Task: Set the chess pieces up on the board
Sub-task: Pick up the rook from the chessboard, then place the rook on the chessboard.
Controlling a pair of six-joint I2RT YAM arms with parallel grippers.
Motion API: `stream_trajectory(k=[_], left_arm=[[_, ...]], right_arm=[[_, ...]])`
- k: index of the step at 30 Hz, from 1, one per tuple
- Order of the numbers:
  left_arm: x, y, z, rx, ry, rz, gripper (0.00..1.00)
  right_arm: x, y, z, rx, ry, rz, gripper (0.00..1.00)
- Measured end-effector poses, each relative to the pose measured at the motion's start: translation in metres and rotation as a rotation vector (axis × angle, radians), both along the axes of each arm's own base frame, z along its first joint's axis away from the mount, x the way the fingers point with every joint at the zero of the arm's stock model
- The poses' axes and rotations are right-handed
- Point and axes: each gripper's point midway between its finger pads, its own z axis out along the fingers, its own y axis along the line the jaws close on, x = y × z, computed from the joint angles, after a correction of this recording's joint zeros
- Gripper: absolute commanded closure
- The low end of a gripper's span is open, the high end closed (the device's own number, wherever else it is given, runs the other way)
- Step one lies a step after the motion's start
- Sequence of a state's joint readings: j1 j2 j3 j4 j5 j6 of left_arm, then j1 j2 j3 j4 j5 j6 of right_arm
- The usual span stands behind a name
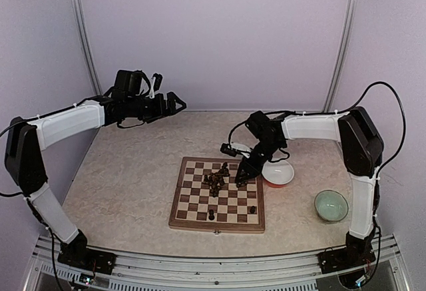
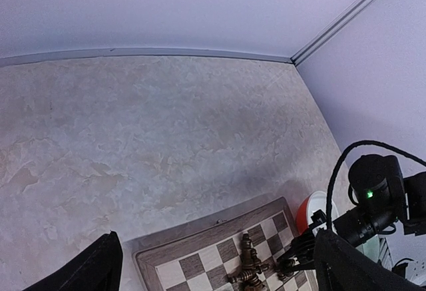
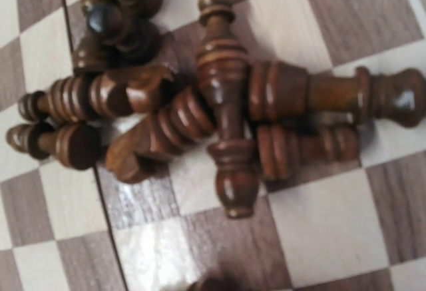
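— Well, how many pieces (image 3: 223,104) did you count?

— One heap, two strays and a few more at the right gripper's tip. In the heap I made out at least eight dark brown ones lying on their sides across each other, too tangled for an exact number. The two single pieces (image 1: 212,214) sat apart on the near rows, one towards the middle and one towards the right edge.

— And where was the heap?

— On the far half of the one board (image 1: 193,219), around its middle squares.

— How did it lie against the grippers?

— The right gripper (image 1: 241,178) was low over the board, its tip just to the right of the heap, and its wrist camera looked straight down on the pile. I couldn't tell whether its jaws were apart or together, as neither finger showed clearly. The left gripper (image 1: 176,103) hung high over the far left of the table, well away from every piece, its fingers (image 2: 93,271) spread wide with nothing between them.

— Anything else out there?

— Two bowls. A white bowl (image 1: 279,174), red on the outside, sat just beside the board's far right corner, and a green bowl (image 1: 331,205) was further right and nearer. All of it rested on a beige marbled table (image 1: 126,171), closed in by pale lilac walls (image 1: 213,38).
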State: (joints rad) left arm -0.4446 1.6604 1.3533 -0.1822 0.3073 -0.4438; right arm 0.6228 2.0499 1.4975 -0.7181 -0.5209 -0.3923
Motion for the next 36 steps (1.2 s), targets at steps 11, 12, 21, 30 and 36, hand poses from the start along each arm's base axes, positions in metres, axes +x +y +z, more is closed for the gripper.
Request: stream_trajectory(k=[11, 12, 21, 30, 36], left_arm=[[0.001, 0.0, -0.002, 0.005, 0.008, 0.0, 0.01], [0.001, 0.0, -0.002, 0.005, 0.009, -0.001, 0.01], [0.002, -0.001, -0.009, 0.02, 0.021, -0.005, 0.01], [0.009, 0.004, -0.019, 0.051, 0.025, -0.005, 0.01], [0.016, 0.01, -0.025, 0.087, 0.01, 0.01, 0.01]], right_arm=[[-0.01, -0.005, 0.031, 0.06, -0.064, 0.013, 0.93], [-0.012, -0.006, 0.037, 0.073, -0.081, 0.016, 0.93], [-0.05, -0.018, 0.078, 0.232, -0.211, 0.089, 0.96], [-0.096, -0.024, 0.093, 0.361, -0.362, 0.202, 0.96], [-0.117, -0.003, 0.083, 0.381, -0.451, 0.304, 0.96]])
